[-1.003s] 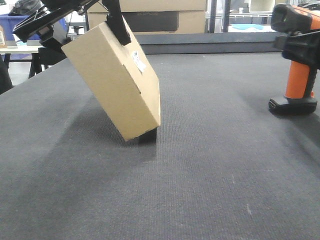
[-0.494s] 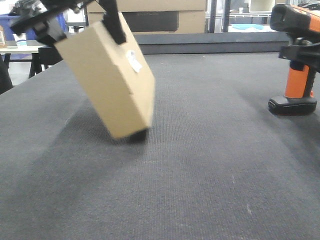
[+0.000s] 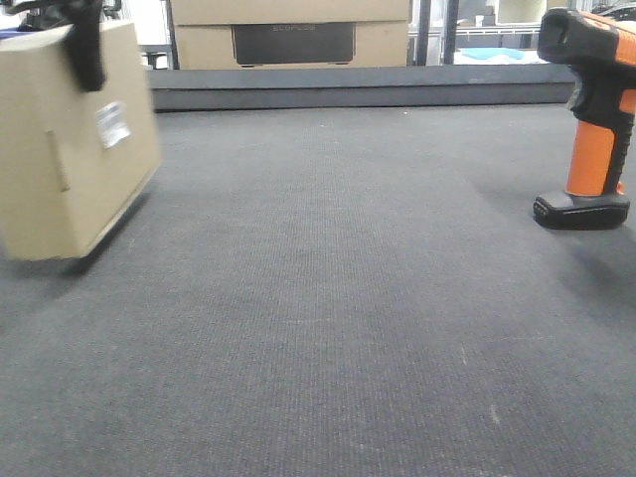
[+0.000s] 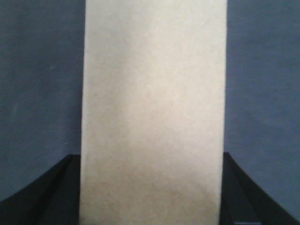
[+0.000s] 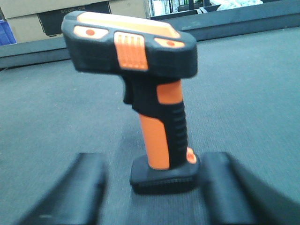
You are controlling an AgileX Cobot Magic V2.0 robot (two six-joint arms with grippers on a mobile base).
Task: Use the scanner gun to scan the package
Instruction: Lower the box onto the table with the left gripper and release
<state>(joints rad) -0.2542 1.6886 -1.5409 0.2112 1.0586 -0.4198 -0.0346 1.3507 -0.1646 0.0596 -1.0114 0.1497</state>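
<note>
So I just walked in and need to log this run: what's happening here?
The left gripper holds the package at the table's left edge, its label facing the front camera. The scanner gun stands upright on its foot at the right. The right gripper is open, its fingers on either side of the gun's base, no longer closed on it. The package looks to have been scanned already.
</note>
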